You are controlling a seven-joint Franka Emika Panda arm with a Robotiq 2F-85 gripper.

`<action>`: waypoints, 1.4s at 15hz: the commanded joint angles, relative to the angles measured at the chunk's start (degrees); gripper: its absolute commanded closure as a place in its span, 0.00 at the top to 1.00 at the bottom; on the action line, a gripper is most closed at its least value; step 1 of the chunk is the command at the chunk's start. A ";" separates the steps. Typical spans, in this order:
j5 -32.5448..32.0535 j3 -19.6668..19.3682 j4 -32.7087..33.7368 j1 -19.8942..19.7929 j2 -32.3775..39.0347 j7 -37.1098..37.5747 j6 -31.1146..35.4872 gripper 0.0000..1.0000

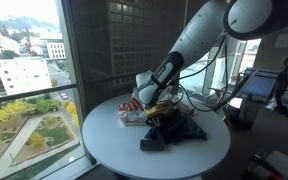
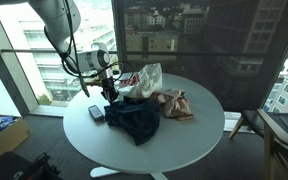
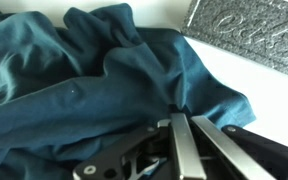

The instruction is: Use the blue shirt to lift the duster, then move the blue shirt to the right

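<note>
Tool (image 3: 182, 122) grips blue shirt (image 3: 84, 80), seen in all views.

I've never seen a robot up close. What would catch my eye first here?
The big white robot arm arching over a round white table, its claw at a crumpled dark blue shirt lying on it. Behind it, tall windows show a city far below.

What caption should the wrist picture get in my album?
Gripper at a crumpled blue shirt on a white table, grey box nearby.
</note>
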 commanded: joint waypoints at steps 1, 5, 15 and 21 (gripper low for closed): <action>-5.98 -3.36 -4.03 3.56 -5.28 5.75 -1.89 0.05; -10.18 -2.40 -5.59 3.74 -7.81 8.70 -5.89 0.05; -8.85 8.23 -12.47 3.22 -16.22 4.17 -6.85 0.05; -9.90 11.67 -11.57 4.49 -16.23 1.84 -6.28 0.05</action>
